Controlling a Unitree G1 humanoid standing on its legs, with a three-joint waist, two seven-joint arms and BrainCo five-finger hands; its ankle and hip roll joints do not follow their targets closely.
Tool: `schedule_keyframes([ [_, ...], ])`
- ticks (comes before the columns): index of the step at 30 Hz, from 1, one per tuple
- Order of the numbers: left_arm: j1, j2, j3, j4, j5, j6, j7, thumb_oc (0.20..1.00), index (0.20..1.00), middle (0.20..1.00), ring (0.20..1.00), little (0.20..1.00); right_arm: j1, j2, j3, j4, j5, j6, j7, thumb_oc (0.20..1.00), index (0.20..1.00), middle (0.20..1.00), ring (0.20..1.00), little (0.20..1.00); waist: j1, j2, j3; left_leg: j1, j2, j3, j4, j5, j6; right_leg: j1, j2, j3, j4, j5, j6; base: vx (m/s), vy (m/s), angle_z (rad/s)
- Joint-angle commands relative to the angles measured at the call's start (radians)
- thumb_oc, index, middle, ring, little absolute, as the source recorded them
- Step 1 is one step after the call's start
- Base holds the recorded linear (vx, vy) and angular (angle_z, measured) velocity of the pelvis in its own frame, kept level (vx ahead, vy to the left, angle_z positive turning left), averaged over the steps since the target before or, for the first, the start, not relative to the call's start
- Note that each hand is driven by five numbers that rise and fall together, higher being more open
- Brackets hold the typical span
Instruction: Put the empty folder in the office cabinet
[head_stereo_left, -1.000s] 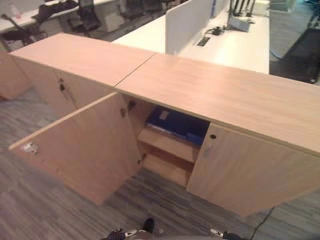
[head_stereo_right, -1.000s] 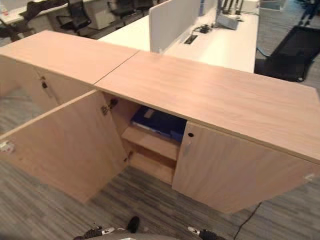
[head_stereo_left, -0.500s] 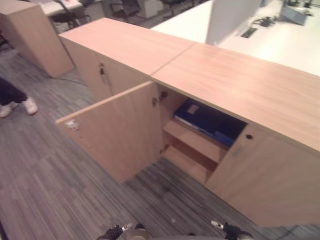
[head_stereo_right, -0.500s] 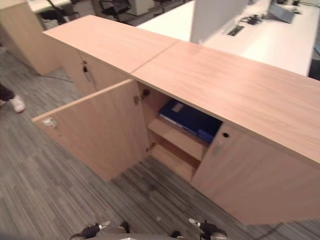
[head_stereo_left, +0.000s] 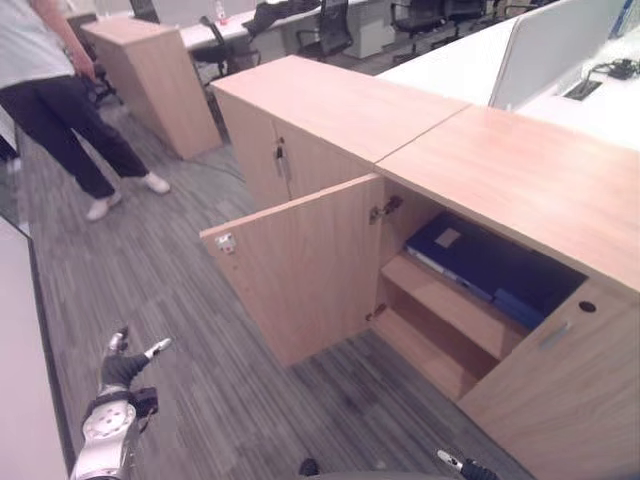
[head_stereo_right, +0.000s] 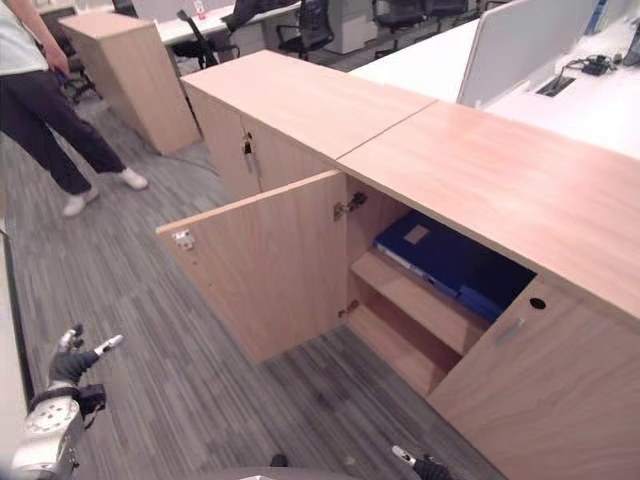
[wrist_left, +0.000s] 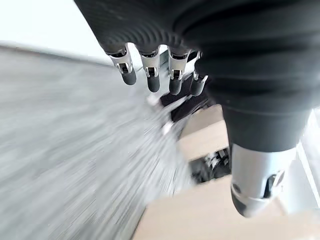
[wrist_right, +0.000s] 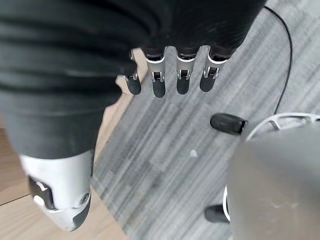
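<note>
Compared with the earlier pictures, the head camera has swung toward the robot's left (the whole picture has shifted, so the furniture itself need not have moved), and a person in dark trousers and white shoes now stands on the grey striped carpet floor at far left. Ahead and to the right of both hands, the long light-wood office cabinet has its left door swung open, well apart from the left hand, while the door beside it is shut. On the upper shelf inside, a dark blue flat folder lies, with a second blue item just beside it at its right end.

By this evidence the placing looks done: the folder is in the cabinet and neither hand holds anything. The left hand, seen low at the left edge of the eye views, has its fingers spread and relaxed over bare floor. The right hand hangs with its fingers straight over the carpet. What probably remains is closing the open door, if the task calls for it.
</note>
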Motion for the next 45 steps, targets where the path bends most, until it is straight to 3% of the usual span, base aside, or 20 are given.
schedule_keyframes([
  [1, -0.091, 0.087, 0.002, 0.033, 0.054, -0.023, 0.026, 1.0, 1.0, 1.0, 1.0, 1.0, -0.042, 0.021, 0.006, 0.031, -0.011, -0.002, 0.016, 1.0, 1.0, 1.0, 1.0, 1.0, -0.002, -0.071, -0.012, -0.014, -0.008, -0.003, 0.003, -0.093, -0.01, -0.039, -0.079, 0.047, 0.005, -0.012, 0.054, 0.03, 0.158, -0.07],
  [5, -0.195, 0.173, -0.031, 0.064, 0.053, -0.022, 0.018, 1.0, 1.0, 1.0, 1.0, 1.0, -0.04, 0.011, 0.007, 0.032, -0.021, 0.004, 0.024, 1.0, 1.0, 1.0, 1.0, 1.0, -0.025, -0.068, -0.021, 0.002, -0.034, 0.016, 0.003, -0.115, 0.006, -0.042, -0.104, 0.067, 0.008, 0.004, 0.075, 0.02, 0.108, -0.1],
  [11, -0.42, 0.292, -0.191, 0.301, 0.021, -0.021, -0.023, 1.0, 1.0, 1.0, 1.0, 1.0, -0.049, -0.012, 0.016, 0.041, -0.014, 0.005, 0.03, 1.0, 1.0, 1.0, 1.0, 1.0, -0.061, -0.065, -0.034, 0.014, -0.061, 0.047, 0.003, -0.125, 0.026, -0.057, -0.132, 0.097, 0.011, 0.031, 0.101, 0.01, 0.084, -0.22],
  [18, -0.683, 0.29, -0.377, 0.563, -0.099, -0.039, -0.117, 1.0, 1.0, 1.0, 1.0, 1.0, -0.073, -0.037, 0.024, 0.048, 0.024, -0.002, 0.03, 1.0, 1.0, 1.0, 1.0, 1.0, -0.103, -0.074, -0.034, 0.042, -0.086, 0.092, 0.003, -0.144, 0.05, -0.075, -0.156, 0.14, 0.018, 0.063, 0.131, 0.02, 0.086, -0.24],
  [29, -0.798, 0.255, -0.439, 0.76, -0.114, 0.004, -0.21, 1.0, 1.0, 1.0, 1.0, 1.0, -0.115, -0.042, 0.028, 0.067, 0.068, 0.004, 0.044, 1.0, 1.0, 1.0, 1.0, 1.0, -0.129, -0.089, -0.032, 0.067, -0.094, 0.134, 0.003, -0.162, 0.068, -0.094, -0.163, 0.18, 0.015, 0.092, 0.151, 0.02, 0.039, -0.18],
  [36, -0.734, 0.167, -0.527, 0.782, 0.041, 0.037, -0.285, 1.0, 1.0, 1.0, 1.0, 1.0, -0.126, -0.057, 0.034, 0.094, 0.03, 0.021, 0.059, 1.0, 1.0, 1.0, 1.0, 1.0, -0.131, -0.095, -0.034, 0.078, -0.097, 0.139, 0.003, -0.171, 0.075, -0.095, -0.166, 0.187, 0.013, 0.099, 0.151, 0.02, 0.013, -0.05],
  [42, -0.738, 0.155, -0.696, 0.775, 0.33, 0.042, -0.332, 1.0, 1.0, 1.0, 1.0, 1.0, -0.137, -0.068, 0.052, 0.128, -0.024, 0.036, 0.08, 1.0, 1.0, 1.0, 1.0, 1.0, -0.126, -0.103, -0.028, 0.072, -0.096, 0.132, 0.003, -0.169, 0.074, -0.092, -0.162, 0.18, 0.009, 0.095, 0.148, 0.0, 0.0, 0.0],
  [44, -0.719, 0.162, -0.806, 0.667, 0.425, 0.015, -0.394, 1.0, 1.0, 1.0, 1.0, 1.0, -0.146, -0.077, 0.058, 0.13, -0.037, 0.036, 0.089, 1.0, 1.0, 1.0, 1.0, 1.0, -0.118, -0.106, -0.022, 0.066, -0.096, 0.122, 0.003, -0.167, 0.073, -0.089, -0.162, 0.169, 0.009, 0.094, 0.148, -0.01, -0.012, 0.02],
  [45, -0.71, 0.169, -0.813, 0.627, 0.418, 0.004, -0.404, 1.0, 1.0, 1.0, 1.0, 1.0, -0.147, -0.077, 0.059, 0.128, -0.038, 0.034, 0.09, 1.0, 1.0, 1.0, 1.0, 1.0, -0.116, -0.107, -0.021, 0.066, -0.096, 0.12, 0.003, -0.168, 0.072, -0.088, -0.163, 0.166, 0.009, 0.093, 0.149, -0.03, -0.025, 0.08],
])
